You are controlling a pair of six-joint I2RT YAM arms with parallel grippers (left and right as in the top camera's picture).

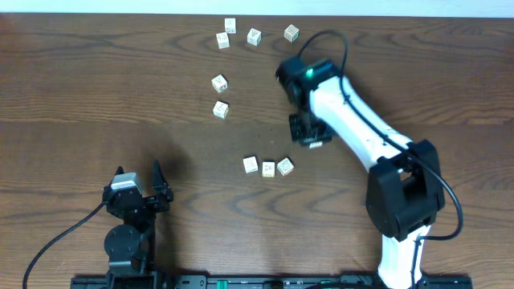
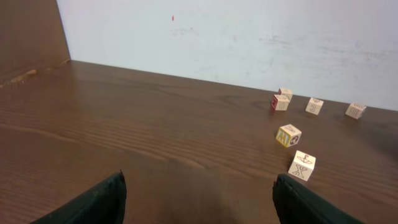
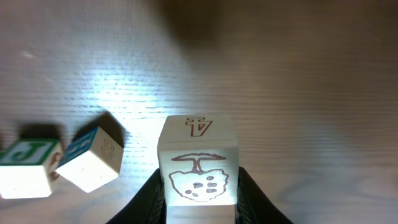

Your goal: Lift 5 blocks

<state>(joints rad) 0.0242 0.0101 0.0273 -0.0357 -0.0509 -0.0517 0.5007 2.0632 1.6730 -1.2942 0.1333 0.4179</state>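
Dark brown wood-grain table (image 1: 96, 96) runs back to a pale wall (image 2: 217, 37), and over its middle the right gripper (image 1: 309, 132) pinches one cream block (image 3: 198, 158) between its fingers (image 3: 252, 199) (a 4 and a little tree are printed on its faces). A row of three blocks (image 1: 268, 168) lies at that gripper's 7 o'clock, a pair of blocks (image 1: 219, 83) sits at its 10 o'clock, and four more blocks (image 1: 254, 36) are scattered near the far edge at 11 to 12 o'clock. At the table's 7 o'clock the left gripper (image 1: 138, 175) sits with its jaws spread wide and empty.
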